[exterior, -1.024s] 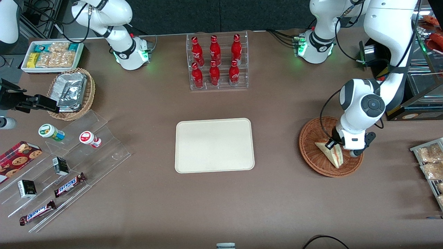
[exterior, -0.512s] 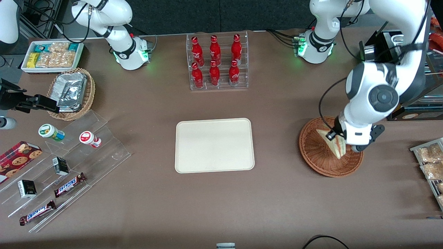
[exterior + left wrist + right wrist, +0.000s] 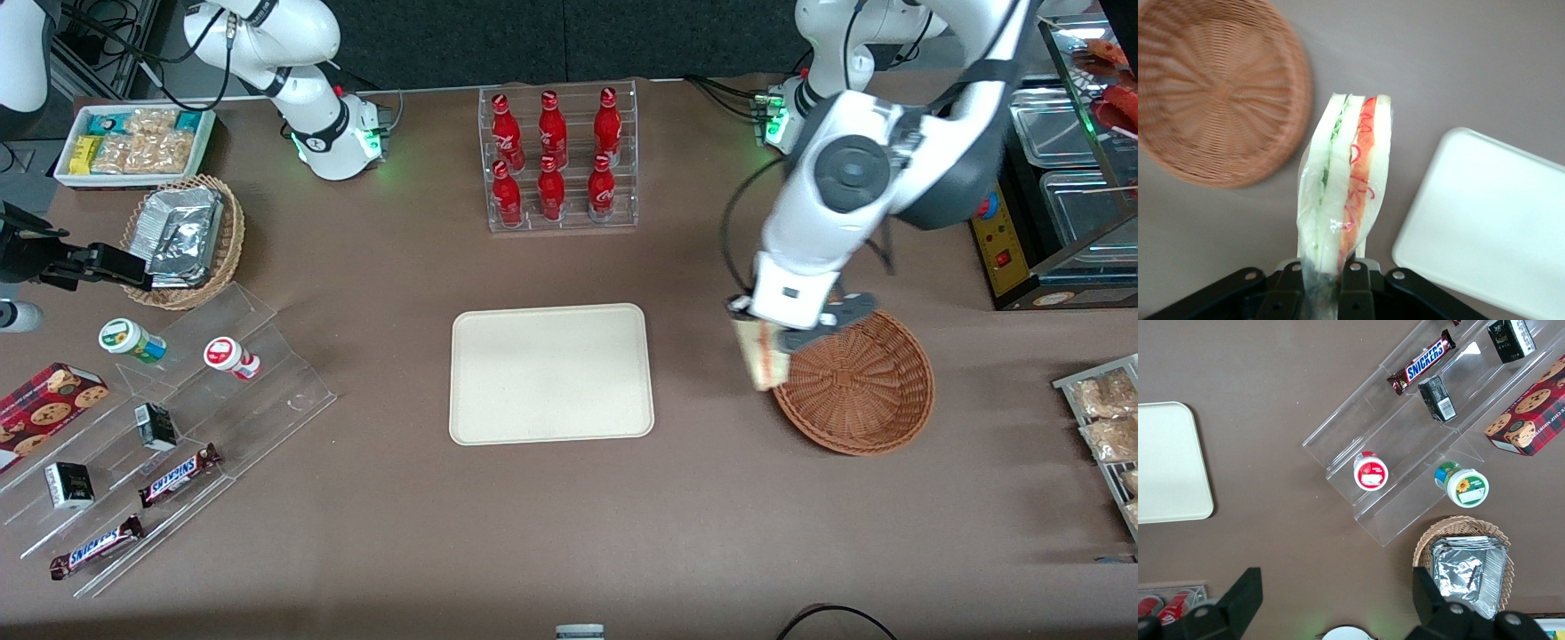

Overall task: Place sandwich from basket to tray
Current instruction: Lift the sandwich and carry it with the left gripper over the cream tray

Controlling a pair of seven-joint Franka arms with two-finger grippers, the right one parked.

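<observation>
The gripper [image 3: 772, 340] is clamped narrowly on the sandwich [image 3: 761, 357], which hangs in the air just past the basket [image 3: 855, 384] rim at the edge nearest the tray [image 3: 551, 373]. Bare tabletop [image 3: 707, 373] lies between basket and tray.

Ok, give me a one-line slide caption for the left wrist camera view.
Gripper shut on the wrapped sandwich, carried above the table between the basket and the tray.
</observation>
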